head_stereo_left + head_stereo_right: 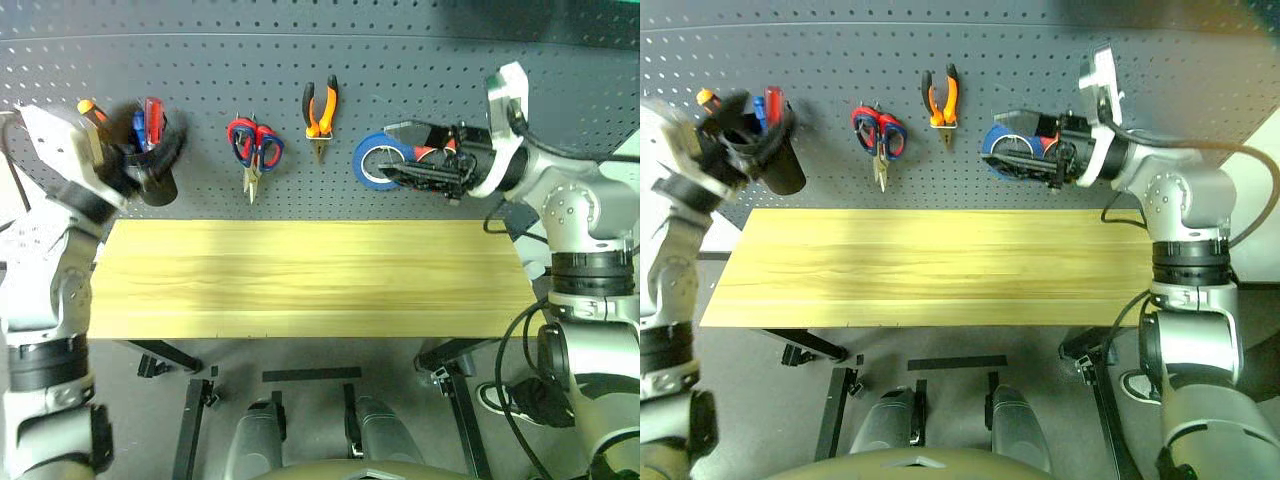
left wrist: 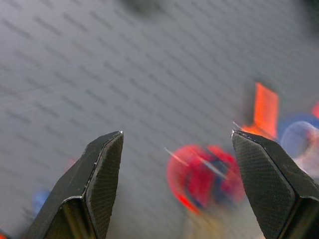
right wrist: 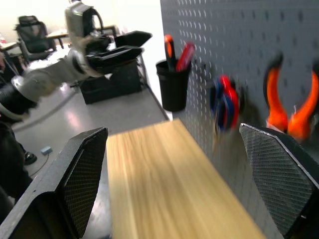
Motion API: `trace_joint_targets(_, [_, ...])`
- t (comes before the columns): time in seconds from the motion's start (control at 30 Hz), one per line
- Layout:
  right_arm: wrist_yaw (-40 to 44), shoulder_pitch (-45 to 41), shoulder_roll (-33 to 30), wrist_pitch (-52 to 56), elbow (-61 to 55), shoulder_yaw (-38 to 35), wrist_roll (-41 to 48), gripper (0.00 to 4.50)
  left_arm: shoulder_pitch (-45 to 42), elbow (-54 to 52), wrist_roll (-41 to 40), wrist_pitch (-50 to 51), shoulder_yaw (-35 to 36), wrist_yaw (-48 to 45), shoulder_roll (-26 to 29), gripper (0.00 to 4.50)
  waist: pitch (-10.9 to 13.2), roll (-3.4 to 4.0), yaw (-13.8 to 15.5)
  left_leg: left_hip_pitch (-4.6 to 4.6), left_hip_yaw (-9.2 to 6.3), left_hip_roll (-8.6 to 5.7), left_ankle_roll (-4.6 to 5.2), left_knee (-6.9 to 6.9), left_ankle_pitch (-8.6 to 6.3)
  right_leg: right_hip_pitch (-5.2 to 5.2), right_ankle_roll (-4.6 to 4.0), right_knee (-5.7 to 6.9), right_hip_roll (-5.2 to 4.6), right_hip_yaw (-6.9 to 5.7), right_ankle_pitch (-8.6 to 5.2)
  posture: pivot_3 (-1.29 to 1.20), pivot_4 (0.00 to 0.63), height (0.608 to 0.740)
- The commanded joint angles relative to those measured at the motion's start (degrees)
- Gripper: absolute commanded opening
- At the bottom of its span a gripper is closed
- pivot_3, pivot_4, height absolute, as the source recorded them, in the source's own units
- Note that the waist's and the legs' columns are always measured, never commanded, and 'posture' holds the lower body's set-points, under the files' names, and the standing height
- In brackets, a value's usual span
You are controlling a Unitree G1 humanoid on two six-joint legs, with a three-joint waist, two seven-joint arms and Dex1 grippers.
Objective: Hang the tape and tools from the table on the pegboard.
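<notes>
Our left gripper (image 2: 177,142) is standing wide and empty by the black cup (image 1: 155,170) on the pegboard (image 1: 420,60); our right gripper (image 3: 177,137) is gaping too, holding nothing, beside the blue tape (image 1: 372,160); the pliers (image 1: 320,113) are hanging; the table (image 1: 310,275) is lying bare, so we are judging the hanging practically finished.

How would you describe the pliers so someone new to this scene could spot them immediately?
Start at the wide dark grey perforated pegboard behind the light yellow wooden table. Near its middle hang the orange-and-black-handled pliers, between the red-and-blue-handled scissors and the blue tape roll. They are the one tool with two curved orange grips and its nose pointing down.
</notes>
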Motion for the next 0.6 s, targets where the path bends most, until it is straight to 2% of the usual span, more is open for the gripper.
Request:
trace_joint_targets(0.03, [1.95,1.37,-2.10,-3.63,-0.88,0.65,-2.24,4.50,2.12,-0.16,-1.45,0.55,-2.15,-9.68,2.11,3.63,-0.58,0.13,0.05,0.05,0.00,-0.01,0.01,0.00,-0.01,0.06,0.00,0.00,0.02,0.01,0.00,0.10,0.062,0.740])
trace_joint_targets(0.23, [3.97,2.98,-2.13,-8.12,1.67,3.31,-5.83,4.50,4.42,4.95,-0.24,0.99,-5.83,-20.81,4.04,3.63,-1.39,0.21,-0.14,0.30,0.04,-0.01,0.26,-0.01,-0.14,0.32,-0.01,-0.05,0.10,0.08,-0.01,0.09,0.049,0.740])
trace_joint_targets(0.6, [4.74,3.89,-2.34,-10.25,4.61,3.70,-7.46,4.50,3.59,10.53,2.47,-0.21,-6.52,-26.78,4.17,3.63,-1.74,0.24,-0.03,0.32,0.07,0.00,0.28,0.00,-0.15,0.33,-0.01,-0.04,0.09,0.12,-0.01,0.09,0.050,0.740])
